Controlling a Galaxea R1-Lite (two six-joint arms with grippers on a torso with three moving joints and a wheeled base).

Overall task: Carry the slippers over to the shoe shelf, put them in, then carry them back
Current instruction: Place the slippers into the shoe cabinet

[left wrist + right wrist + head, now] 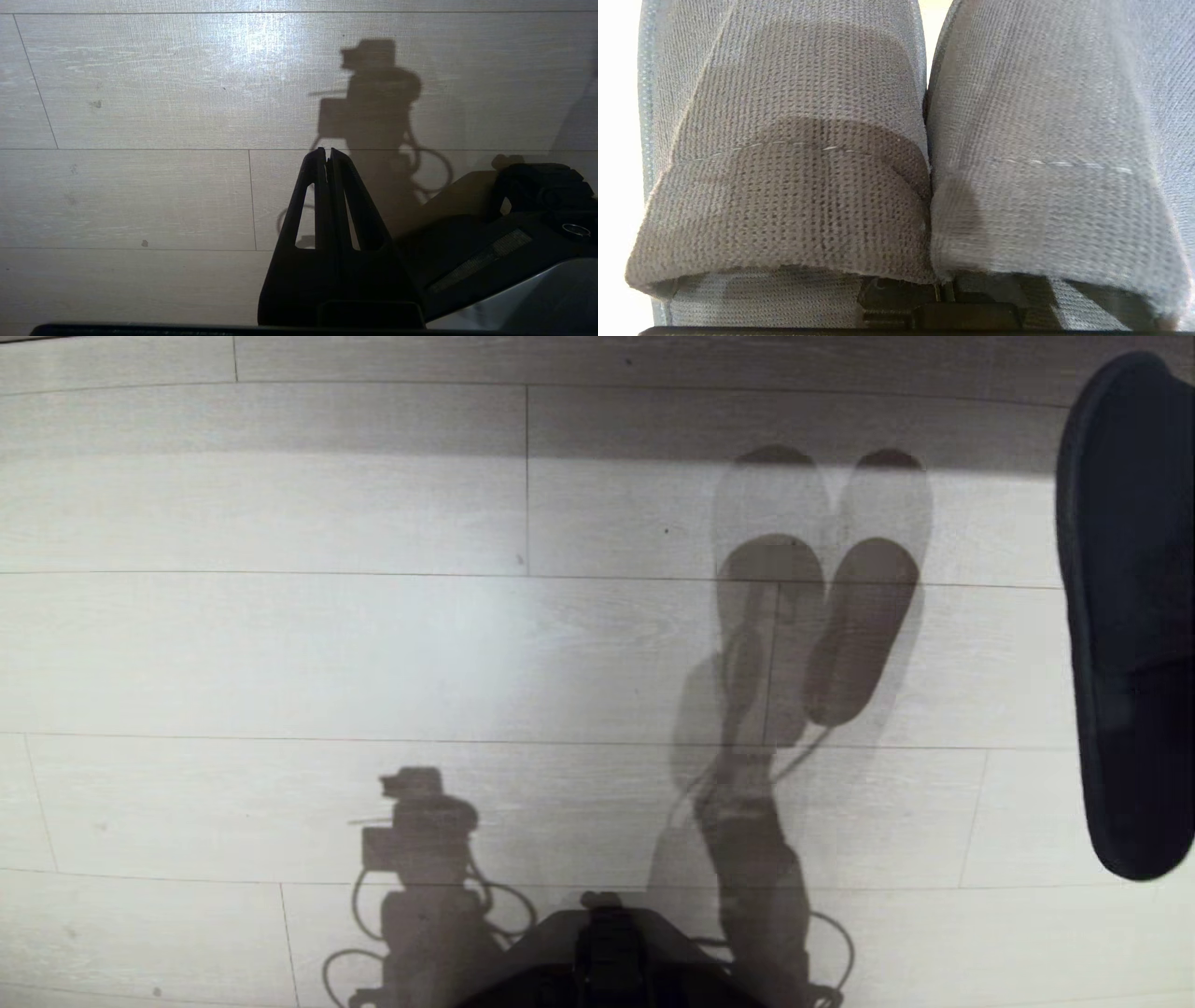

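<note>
Off the floor (280, 644), at the head view's right edge, the slippers (1125, 616) hang side by side from the right pincer (941, 291), pinched at the strap openings, long axes running straight out from it. Shelf not in view. Left pincer (326, 156) pressed together, parked, holding nothing.

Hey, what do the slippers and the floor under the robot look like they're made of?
The slippers look like soft woven or knitted grey fabric: a fine mesh texture and stitched lines across the straps show. The floor looks like pale wood-look planks, likely laminate, with faint grain, thin seams and a slight sheen where light reflects.
</note>
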